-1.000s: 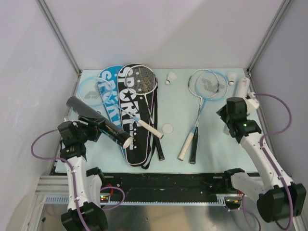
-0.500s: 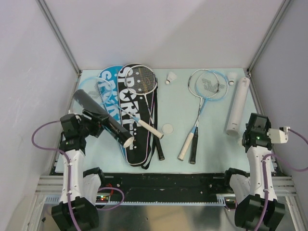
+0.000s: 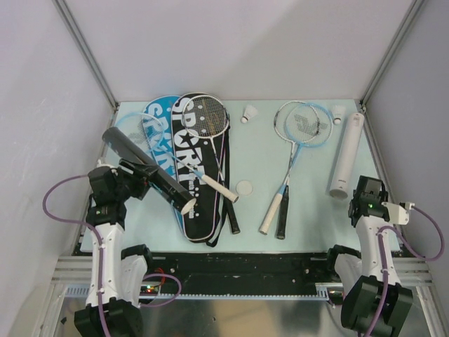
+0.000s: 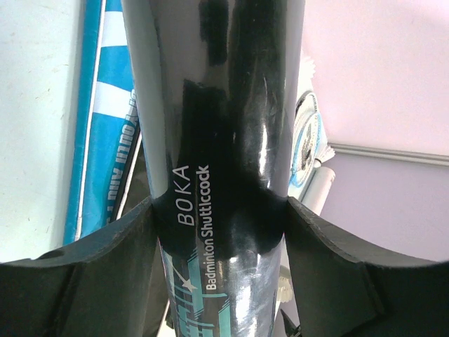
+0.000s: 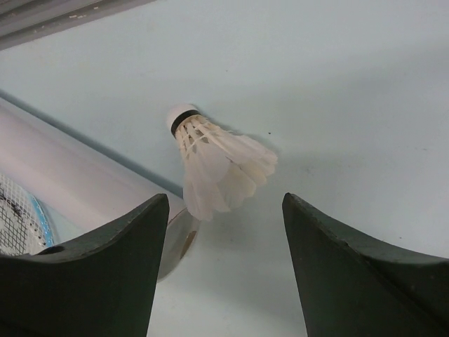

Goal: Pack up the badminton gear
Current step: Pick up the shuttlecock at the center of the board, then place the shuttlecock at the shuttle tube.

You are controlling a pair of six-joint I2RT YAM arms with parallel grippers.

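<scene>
My left gripper is shut on the black tube, held slanted above the black SPORT cover with its open end low. The blue cover lies beside it. My right gripper stands open just above the table. A white feather shuttlecock lies a little beyond its fingertips, untouched. The white tube lies on the table to the left of it. Two more shuttlecocks sit at the back.
One racket rests on the black cover, and a black handle pokes out beside it. Two rackets lie crossed mid-table. A white round cap lies between the groups. Walls close in on both sides.
My right arm has moved away from above the white tube, which still lies flat, and has pulled back to the near right with its jaws widening. The left arm shifted slightly, still holding the black tube.
</scene>
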